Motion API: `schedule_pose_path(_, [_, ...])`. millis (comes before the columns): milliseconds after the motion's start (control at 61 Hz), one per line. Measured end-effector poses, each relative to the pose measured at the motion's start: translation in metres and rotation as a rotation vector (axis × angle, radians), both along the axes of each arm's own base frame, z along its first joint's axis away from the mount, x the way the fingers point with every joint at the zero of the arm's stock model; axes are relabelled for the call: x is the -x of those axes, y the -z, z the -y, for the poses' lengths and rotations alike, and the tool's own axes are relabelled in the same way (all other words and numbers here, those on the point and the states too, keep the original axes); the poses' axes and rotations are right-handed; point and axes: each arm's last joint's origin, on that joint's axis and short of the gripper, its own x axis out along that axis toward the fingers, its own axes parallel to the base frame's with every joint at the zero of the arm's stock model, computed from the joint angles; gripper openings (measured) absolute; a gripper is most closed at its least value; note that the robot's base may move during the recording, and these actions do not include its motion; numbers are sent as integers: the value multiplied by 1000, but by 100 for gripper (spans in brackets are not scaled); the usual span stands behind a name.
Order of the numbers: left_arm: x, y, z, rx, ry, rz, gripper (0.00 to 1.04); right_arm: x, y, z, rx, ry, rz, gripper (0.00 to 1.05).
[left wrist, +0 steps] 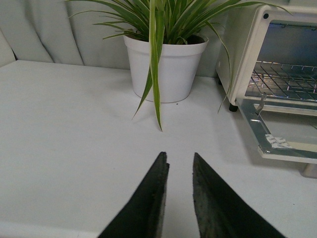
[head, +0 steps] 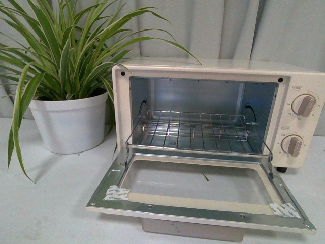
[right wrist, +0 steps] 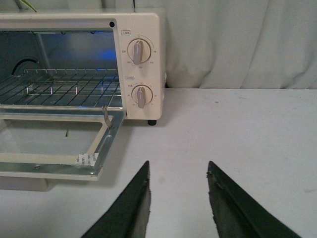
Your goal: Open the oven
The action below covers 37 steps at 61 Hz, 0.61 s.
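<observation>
The cream-white oven (head: 299, 76) stands on the white table with its glass door (head: 198, 190) folded down flat toward me. The wire rack (head: 190, 133) and metal interior are exposed. Two beige knobs (head: 305, 105) sit on its right panel. Neither arm shows in the front view. My left gripper (left wrist: 180, 159) is open and empty, low over the table left of the oven (left wrist: 247, 44). My right gripper (right wrist: 178, 171) is open and empty, over the table right of the oven (right wrist: 143, 29), near the door's corner (right wrist: 94, 168).
A white pot (head: 68, 124) with a long-leaved green plant stands left of the oven; it also shows in the left wrist view (left wrist: 166, 69). A pale curtain (head: 228, 25) hangs behind. Bare white table (right wrist: 237, 129) lies right of the oven.
</observation>
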Motion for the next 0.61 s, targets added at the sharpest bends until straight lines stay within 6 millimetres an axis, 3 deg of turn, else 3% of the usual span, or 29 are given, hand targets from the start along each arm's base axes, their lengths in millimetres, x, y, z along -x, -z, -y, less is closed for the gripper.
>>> schedule_pose_path(311, [0, 0, 0, 0, 0, 0, 100, 0, 0, 0, 0, 0, 0, 95])
schedule_pose_path(607, [0, 0, 0, 0, 0, 0, 98, 0, 0, 0, 0, 0, 0, 95])
